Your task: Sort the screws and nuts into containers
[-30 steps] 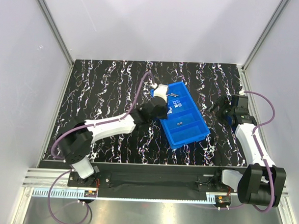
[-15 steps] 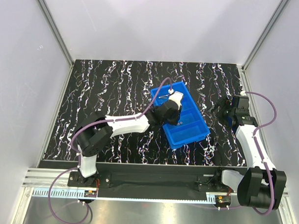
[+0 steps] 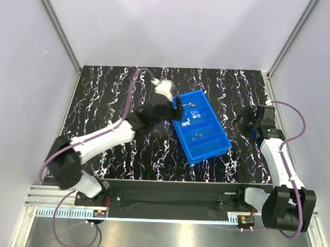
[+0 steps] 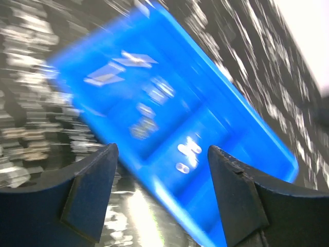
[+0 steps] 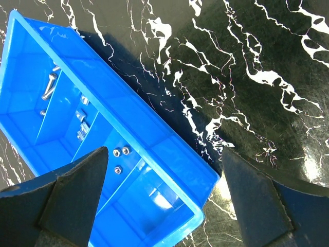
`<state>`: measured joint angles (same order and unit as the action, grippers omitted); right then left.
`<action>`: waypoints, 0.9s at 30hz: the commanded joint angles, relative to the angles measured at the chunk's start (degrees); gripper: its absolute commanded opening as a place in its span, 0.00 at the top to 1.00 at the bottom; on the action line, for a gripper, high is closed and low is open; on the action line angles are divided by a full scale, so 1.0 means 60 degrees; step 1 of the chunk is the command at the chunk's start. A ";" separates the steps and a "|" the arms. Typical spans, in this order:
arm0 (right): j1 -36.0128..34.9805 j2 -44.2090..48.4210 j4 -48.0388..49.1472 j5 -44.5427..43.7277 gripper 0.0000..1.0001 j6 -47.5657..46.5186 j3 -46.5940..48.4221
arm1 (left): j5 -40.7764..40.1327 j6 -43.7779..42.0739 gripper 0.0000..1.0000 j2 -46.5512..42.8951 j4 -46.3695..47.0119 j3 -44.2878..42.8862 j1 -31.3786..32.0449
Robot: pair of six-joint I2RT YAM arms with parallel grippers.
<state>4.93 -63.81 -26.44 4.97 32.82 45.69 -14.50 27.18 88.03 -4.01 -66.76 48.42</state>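
Observation:
The containers are the compartments of a blue tray (image 3: 207, 149) lying slantwise at the table's middle right. Screws (image 3: 189, 106) lie in its far compartment, squarish nuts (image 3: 193, 116) in the second, and three hex nuts (image 3: 198, 135) in the third. My left gripper (image 3: 169, 103) hovers at the tray's far left corner. In the blurred left wrist view it (image 4: 162, 190) stands open over the tray (image 4: 231, 134) wall with nothing between its fingers. My right gripper (image 3: 245, 120) waits right of the tray. It (image 5: 164, 200) is open and empty above the bare table beside the tray (image 5: 175, 157), with the hex nuts (image 5: 122, 152) and screws (image 5: 50, 85) in sight.
The table is black marble-patterned with white veins (image 3: 111, 100). White walls with metal corner posts (image 3: 62, 38) close it in on three sides. The arm bases stand on the near rail (image 3: 168, 197).
My left gripper swung in over the tray's middle, then pulled back to its far left corner with its jaws spreading open. The right arm has stayed put.

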 commanded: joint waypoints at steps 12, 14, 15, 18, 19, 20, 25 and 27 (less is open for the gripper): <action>-0.0030 -0.0117 0.0188 -0.0023 0.00 -0.0123 0.0075 | -0.0146 0.0172 0.31 0.1762 -0.0255 0.0595 -0.1567; -0.0031 -0.0059 0.0158 -0.0110 0.00 -0.0152 0.0075 | -0.0030 0.0158 0.32 0.2215 -0.0181 0.0507 -0.1552; -0.0030 -0.0029 0.0158 -0.0125 0.00 -0.0152 0.0075 | 0.0072 0.0158 0.32 0.2320 0.0007 0.0507 -0.1567; -0.0030 -0.0073 0.0143 -0.0097 0.00 -0.0152 0.0119 | 0.0235 0.0172 0.32 0.2657 0.0316 0.0478 -0.1479; -0.0030 -0.0073 0.0114 -0.0082 0.00 -0.0152 0.0134 | 0.0205 0.0187 0.32 0.2759 0.0331 0.0449 -0.1464; -0.0030 -0.0116 0.0129 -0.0082 0.00 -0.0152 0.0148 | 0.0176 0.0187 0.32 0.2862 0.0346 0.0289 -0.1450; -0.0031 -0.0102 0.0114 -0.0140 0.00 -0.0167 0.0134 | -0.0322 0.0187 0.31 0.3521 0.0258 -0.0181 -0.1231; -0.0030 -0.0117 0.0099 -0.0140 0.00 -0.0182 0.0134 | -0.0511 0.0172 0.31 0.3682 0.0171 -0.0429 -0.1157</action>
<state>4.93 -64.79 -26.41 5.21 32.80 45.19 -15.31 28.12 109.08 -5.93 -65.73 40.49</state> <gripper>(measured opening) 0.994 0.686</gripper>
